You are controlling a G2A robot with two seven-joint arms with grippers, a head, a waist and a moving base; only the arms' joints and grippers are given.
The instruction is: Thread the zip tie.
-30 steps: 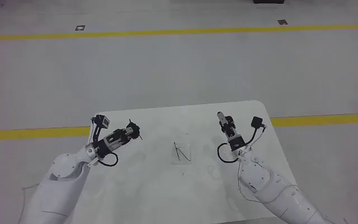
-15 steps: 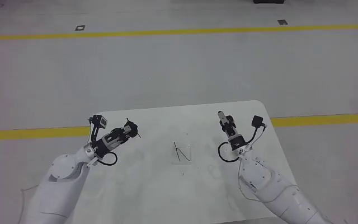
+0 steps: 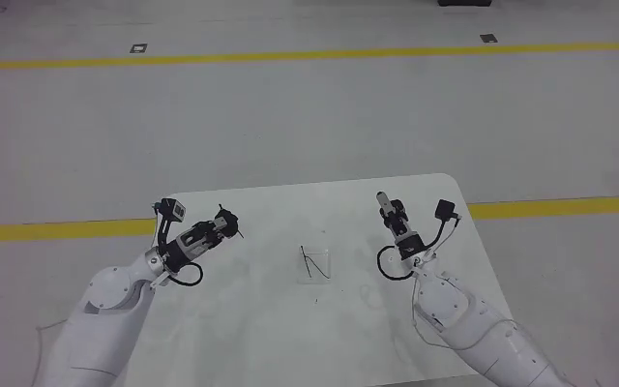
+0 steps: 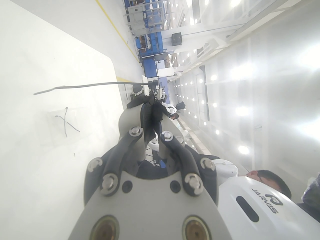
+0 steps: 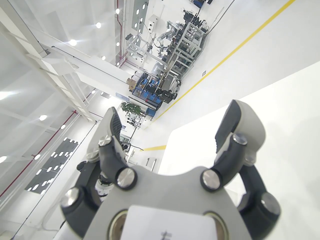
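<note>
Left wrist: your left jaws clench one end of the zip tie, which juts out sideways, to the left in this view. It looks light and springy, so take its free tip. Right wrist: your right jaws gape, empty. Top: spare ties lie between both jaws.

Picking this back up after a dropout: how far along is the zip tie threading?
Done: the left hand is shut on one zip tie, its strap sticking out straight, unlooped. In hand: nothing else; the right hand is open and empty. Left: the threading itself. Other ties lie crossed on the table.
</note>
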